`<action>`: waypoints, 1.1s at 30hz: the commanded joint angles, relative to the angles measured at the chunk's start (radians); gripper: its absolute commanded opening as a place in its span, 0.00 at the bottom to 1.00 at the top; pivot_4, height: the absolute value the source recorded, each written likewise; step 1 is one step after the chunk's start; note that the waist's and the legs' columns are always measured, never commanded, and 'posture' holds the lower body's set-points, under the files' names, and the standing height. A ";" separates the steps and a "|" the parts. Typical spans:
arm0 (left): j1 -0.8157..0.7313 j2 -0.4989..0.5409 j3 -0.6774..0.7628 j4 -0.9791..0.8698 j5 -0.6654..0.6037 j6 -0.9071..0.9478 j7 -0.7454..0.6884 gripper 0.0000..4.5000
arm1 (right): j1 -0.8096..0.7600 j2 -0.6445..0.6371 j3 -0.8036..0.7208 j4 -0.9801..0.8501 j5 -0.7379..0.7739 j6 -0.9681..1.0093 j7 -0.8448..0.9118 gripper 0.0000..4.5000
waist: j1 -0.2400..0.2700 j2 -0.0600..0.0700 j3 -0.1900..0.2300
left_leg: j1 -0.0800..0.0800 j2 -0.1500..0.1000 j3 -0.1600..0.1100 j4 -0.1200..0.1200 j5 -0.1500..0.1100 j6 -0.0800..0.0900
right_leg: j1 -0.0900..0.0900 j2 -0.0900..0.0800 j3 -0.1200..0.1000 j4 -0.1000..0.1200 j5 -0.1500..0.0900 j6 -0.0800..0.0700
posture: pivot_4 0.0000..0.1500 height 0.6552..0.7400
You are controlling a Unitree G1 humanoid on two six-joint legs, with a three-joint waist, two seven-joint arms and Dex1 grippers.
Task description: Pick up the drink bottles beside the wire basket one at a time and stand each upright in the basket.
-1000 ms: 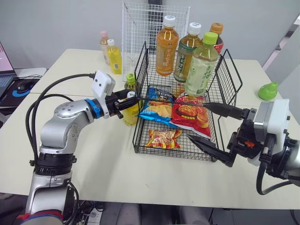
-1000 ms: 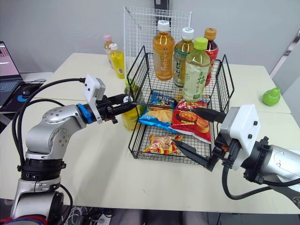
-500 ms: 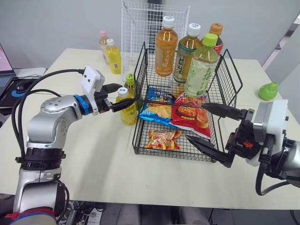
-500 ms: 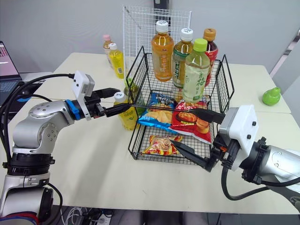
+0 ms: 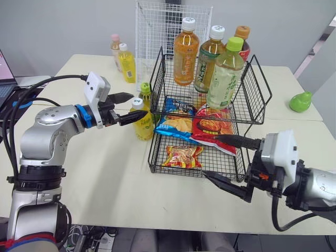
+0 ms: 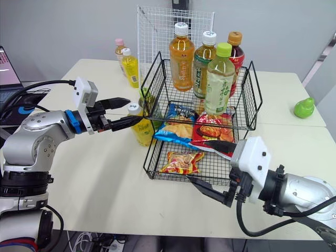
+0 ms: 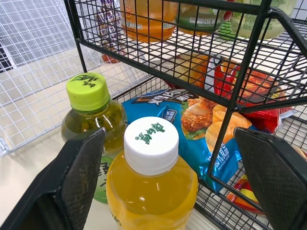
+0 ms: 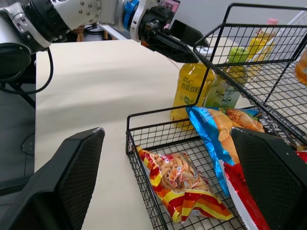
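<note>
Eight bottles (image 5: 187,52), four snack bags (image 5: 182,156), one wire basket (image 5: 252,94)

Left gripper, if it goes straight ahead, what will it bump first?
The left gripper would probably meet the white-capped yellow bottle first; it stands between the open fingers, the wire basket just behind it.

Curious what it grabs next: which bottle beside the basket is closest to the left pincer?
The yellow bottle with the white cap, right before the left pincer; the green-capped bottle stands behind it.
</note>
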 commanded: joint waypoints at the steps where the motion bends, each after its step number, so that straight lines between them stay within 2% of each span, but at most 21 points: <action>1: 0.002 -0.026 0.026 -0.021 0.010 -0.013 0.064 0.99 | -0.010 0.013 -0.002 -0.024 -0.028 -0.021 0.008 1.00 | 0.001 0.000 0.000 | 0.000 0.000 0.000 0.000 0.000 0.000 | 0.000 0.000 0.000 0.000 0.000 0.000 | 1.00 0.95; 13: 0.023 -0.123 0.012 -0.066 0.032 -0.024 0.196 0.99 | -0.027 0.038 0.005 -0.019 -0.045 -0.014 0.018 1.00 | 0.000 0.000 0.000 | 0.000 0.000 0.000 -0.001 0.000 0.000 | 0.000 0.000 0.000 -0.001 0.000 0.000 | 1.00 0.95; 16: 0.026 -0.133 0.016 -0.076 0.025 -0.020 0.204 0.87 | -0.029 0.040 0.005 -0.018 -0.046 -0.013 0.020 1.00 | 0.000 0.000 0.000 | 0.000 0.000 0.000 -0.001 0.000 0.000 | 0.000 0.000 0.000 -0.001 0.000 0.000 | 1.00 0.95; 24: 0.041 -0.128 0.021 -0.086 0.017 -0.015 0.200 0.34 | -0.035 0.047 0.009 -0.014 -0.050 -0.014 0.021 1.00 | 0.000 0.000 0.000 | 0.000 0.000 0.000 -0.001 0.000 0.000 | 0.000 0.000 0.000 -0.001 0.000 0.000 | 1.00 0.95; 25: 0.042 -0.125 0.024 -0.087 0.015 -0.014 0.198 0.30 | -0.035 0.047 0.010 -0.014 -0.051 -0.014 0.022 1.00 | 0.001 0.000 0.000 | 0.000 0.000 0.000 -0.001 0.000 0.000 | 0.000 0.000 0.000 -0.001 0.000 0.000 | 1.00 0.95; 29: 0.055 -0.096 0.049 -0.105 -0.003 -0.003 0.178 0.30 | -0.033 0.047 0.007 -0.014 -0.056 -0.014 0.024 1.00 | 0.000 0.000 0.000 | 0.000 0.000 0.000 -0.001 0.000 0.000 | 0.000 0.000 0.000 -0.002 0.000 0.000 | 1.00 0.95; 33: 0.065 0.015 0.108 -0.145 -0.065 0.052 0.098 0.30 | -0.030 0.048 -0.037 -0.002 -0.047 -0.030 0.031 1.00 | -0.004 0.000 0.000 | 0.000 0.000 0.000 -0.003 0.000 0.000 | 0.000 0.000 0.000 -0.004 0.000 0.000 | 1.00 0.95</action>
